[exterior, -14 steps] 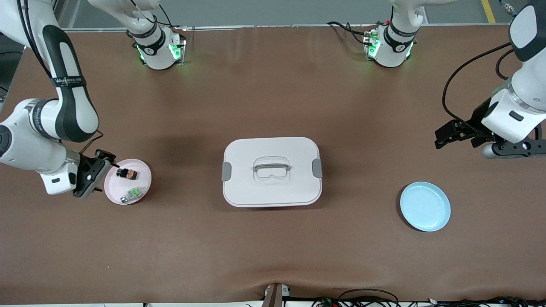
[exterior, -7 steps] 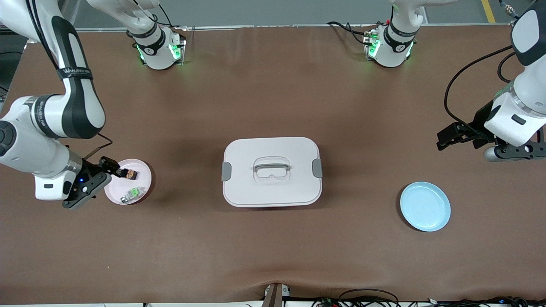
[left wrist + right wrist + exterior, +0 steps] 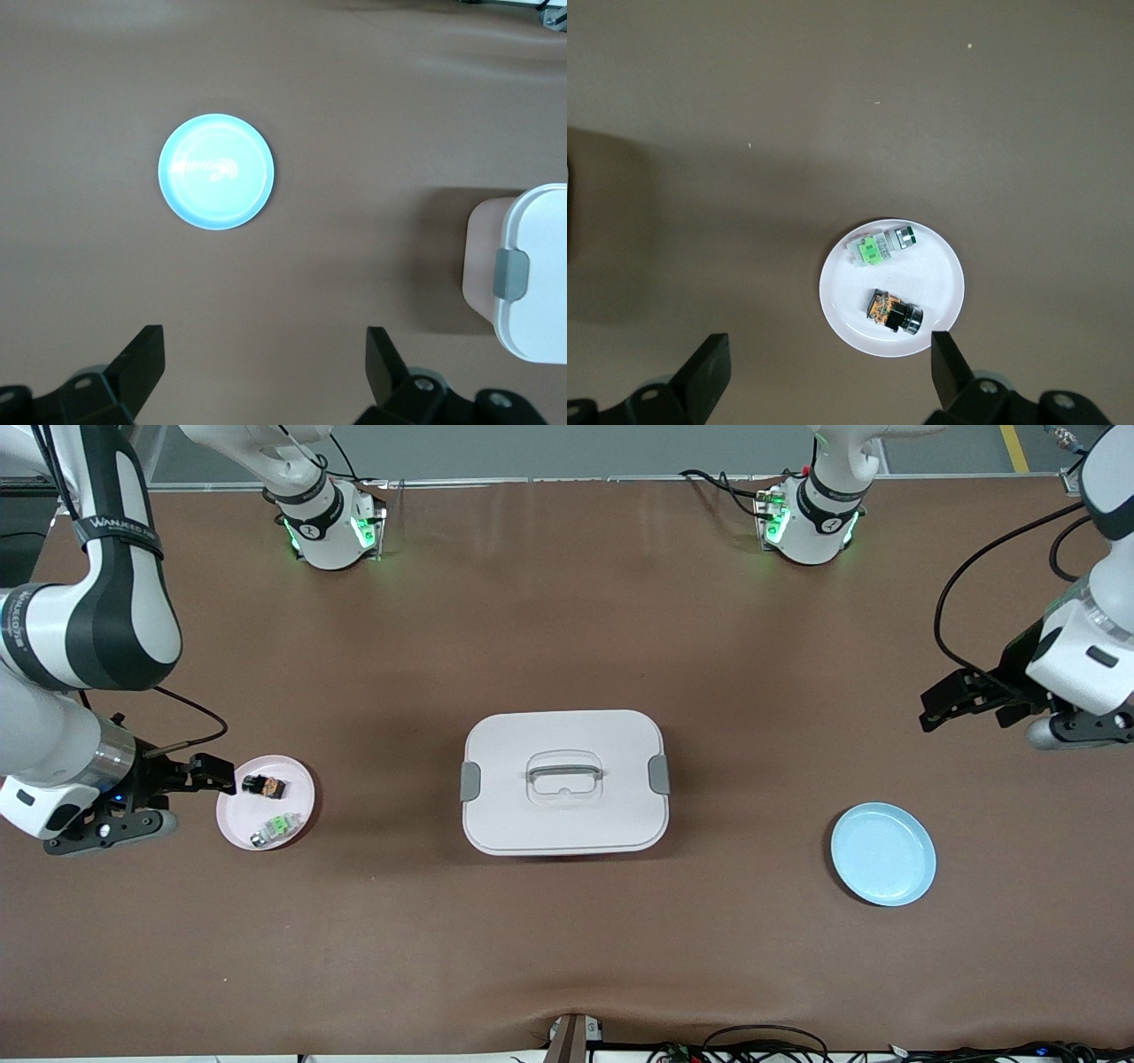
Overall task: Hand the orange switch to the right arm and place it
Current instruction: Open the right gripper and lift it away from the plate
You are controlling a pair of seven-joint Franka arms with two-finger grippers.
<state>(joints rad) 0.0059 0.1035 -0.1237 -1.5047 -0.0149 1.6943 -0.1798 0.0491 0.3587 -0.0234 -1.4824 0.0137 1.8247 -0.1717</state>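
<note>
The orange switch (image 3: 264, 786) lies on a small pink plate (image 3: 298, 795), next to a silver part with a green face (image 3: 276, 827). The right wrist view shows the switch (image 3: 892, 311), the green-faced part (image 3: 879, 247) and the plate (image 3: 842, 297) from above. My right gripper (image 3: 215, 774) is open and empty, over the table just beside the plate's edge toward the right arm's end; it also shows in its wrist view (image 3: 829, 370). My left gripper (image 3: 941, 705) is open and empty over bare table at the left arm's end, and shows in its wrist view (image 3: 263, 359).
A white lidded box with a handle (image 3: 564, 781) stands mid-table, its corner showing in the left wrist view (image 3: 523, 274). An empty light blue plate (image 3: 883, 854) lies toward the left arm's end, also in the left wrist view (image 3: 216, 171).
The right arm has swung its wrist round and drawn its gripper back from the pink plate's edge. The left gripper has drifted slightly toward its end of the table. The switch has not moved.
</note>
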